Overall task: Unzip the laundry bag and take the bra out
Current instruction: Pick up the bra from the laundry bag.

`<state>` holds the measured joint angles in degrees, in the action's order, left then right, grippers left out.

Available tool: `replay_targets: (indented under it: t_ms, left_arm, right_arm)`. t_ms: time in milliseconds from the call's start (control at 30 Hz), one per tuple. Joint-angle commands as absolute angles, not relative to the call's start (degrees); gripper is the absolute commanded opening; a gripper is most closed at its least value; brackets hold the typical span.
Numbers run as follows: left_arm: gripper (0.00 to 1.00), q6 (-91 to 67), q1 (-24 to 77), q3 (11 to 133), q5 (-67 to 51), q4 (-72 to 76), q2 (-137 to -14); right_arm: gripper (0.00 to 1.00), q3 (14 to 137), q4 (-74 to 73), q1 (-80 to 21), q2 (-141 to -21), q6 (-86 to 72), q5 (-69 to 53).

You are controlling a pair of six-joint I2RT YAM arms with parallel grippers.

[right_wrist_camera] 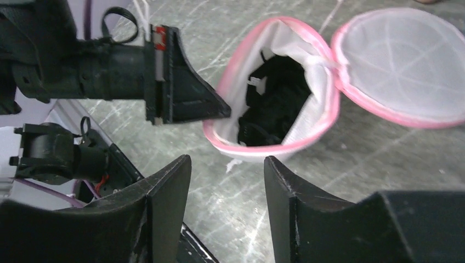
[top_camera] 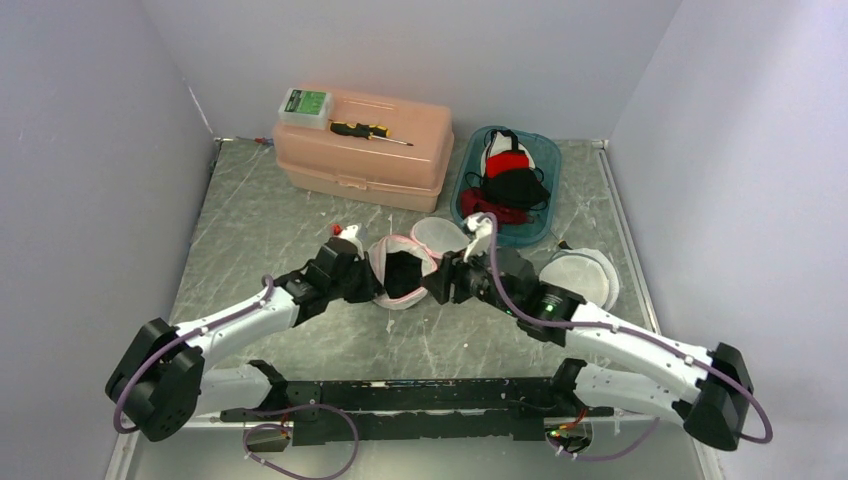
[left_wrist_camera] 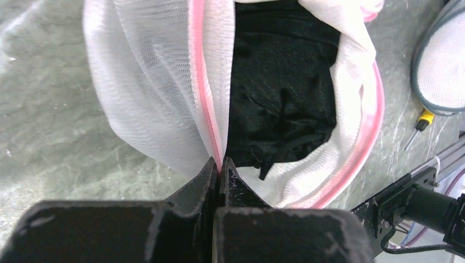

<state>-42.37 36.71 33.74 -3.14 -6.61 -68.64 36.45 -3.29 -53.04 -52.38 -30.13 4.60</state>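
The laundry bag [top_camera: 380, 255] is white mesh with a pink zipper rim and lies unzipped in the middle of the table, its round lid [top_camera: 438, 235] flipped back. The black bra [top_camera: 405, 275] sits inside the opening. My left gripper [left_wrist_camera: 220, 161] is shut on the bag's pink rim [left_wrist_camera: 205, 104], with the bra [left_wrist_camera: 279, 93] just beyond it. My right gripper [right_wrist_camera: 227, 159] is open and holds nothing. It hovers just short of the bag's near rim [right_wrist_camera: 257, 150], facing the bra [right_wrist_camera: 274, 98]. The left gripper's fingers [right_wrist_camera: 189, 93] pinch the rim at the left of the right wrist view.
A peach toolbox [top_camera: 365, 150] with a screwdriver [top_camera: 370, 130] and a small green box [top_camera: 305, 105] on it stands at the back. A blue bin [top_camera: 545, 165] of red and black garments is at the back right. A second round mesh bag [top_camera: 580, 275] lies right of my right arm.
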Motion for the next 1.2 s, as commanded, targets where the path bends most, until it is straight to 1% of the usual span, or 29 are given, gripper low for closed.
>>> replay_targets:
  t_ms: [0, 133, 267, 467, 600, 733, 800, 867, 1000, 1167]
  left_arm:
    - [0.03, -40.84, 39.35, 32.96, -0.79, -4.86, -66.45]
    - [0.03, -41.14, 40.56, 32.07, -0.09, -5.73, -65.25]
    - [0.03, -41.12, 41.79, 31.45, 2.00, -6.95, -64.21]
    - [0.03, -41.20, 42.95, 30.61, 2.26, -7.67, -64.33]
    - [0.03, -41.12, 44.99, 29.62, 3.29, -7.62, -64.33]
    - [0.03, -42.03, 47.21, 28.30, 4.87, -7.51, -63.98]
    - [0.03, -42.75, 48.77, 27.05, 6.16, -6.52, -62.94]
    - [0.03, -43.40, 49.49, 26.31, 6.61, -5.70, -62.40]
    - [0.03, -43.62, 50.52, 26.83, 6.91, -5.23, -63.53]
    - [0.03, -44.08, 51.55, 27.03, 8.33, -5.02, -64.33]
  right_arm:
    - [0.54, 43.04, -0.48, -56.49, -59.94, -26.78, 4.59]
    - [0.51, 43.50, 1.03, -57.90, -67.48, -26.67, 5.36]
    - [0.48, 41.37, 3.13, -57.92, -70.55, -27.60, 7.99]
    - [0.49, 36.97, 2.37, -57.99, -74.12, -27.51, 12.26]
    - [0.48, 31.74, 2.75, -58.28, -70.36, -29.08, 12.87]
    - [0.49, 29.06, 3.47, -58.55, -61.16, -29.48, 12.49]
    - [0.49, 30.43, 3.77, -58.54, -57.89, -29.17, 11.89]
    - [0.49, 33.75, 4.10, -58.54, -57.90, -28.43, 10.73]
    - [0.48, 44.41, 3.80, -58.49, -66.65, -26.10, 8.31]
    - [0.44, 50.24, 4.60, -56.96, -79.76, -24.96, 5.91]
